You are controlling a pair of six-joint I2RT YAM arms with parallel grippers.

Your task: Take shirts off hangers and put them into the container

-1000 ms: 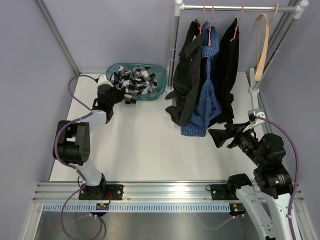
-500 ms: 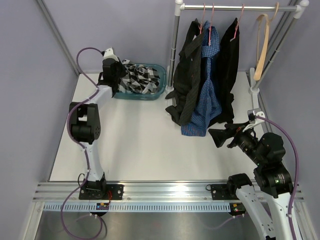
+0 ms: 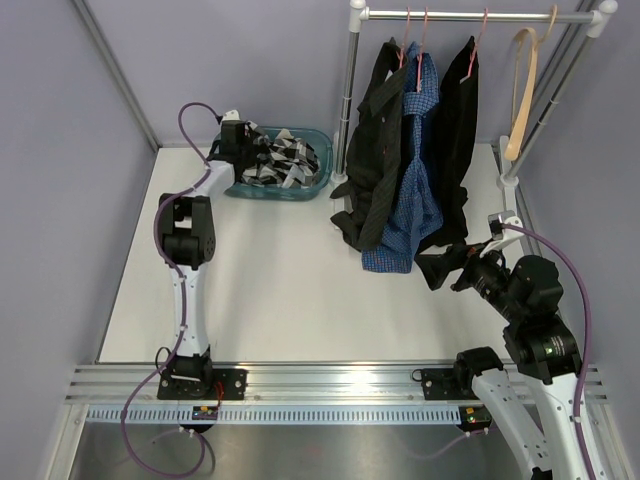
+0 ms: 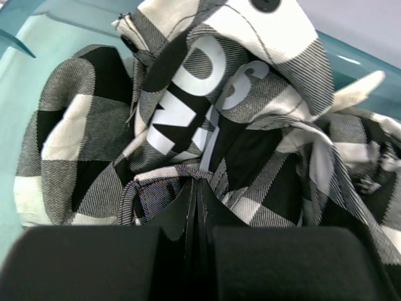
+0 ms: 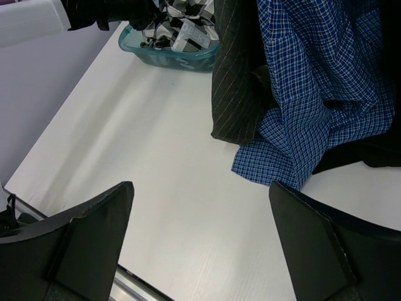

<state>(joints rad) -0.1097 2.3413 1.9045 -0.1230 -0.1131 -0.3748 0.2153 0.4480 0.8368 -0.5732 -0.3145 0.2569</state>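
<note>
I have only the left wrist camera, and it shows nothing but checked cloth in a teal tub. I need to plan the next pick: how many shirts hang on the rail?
Observer: Three hang from the rail: a black shirt, the blue check shirt and a second black shirt.
Operator: Any bare hanger up there?
Observer: Yes, the wooden hanger hangs empty at the rail's right end.
Operator: And where is the other arm?
Observer: The right gripper is open, low by the shirts' hems, with nothing between its fingers.
</note>
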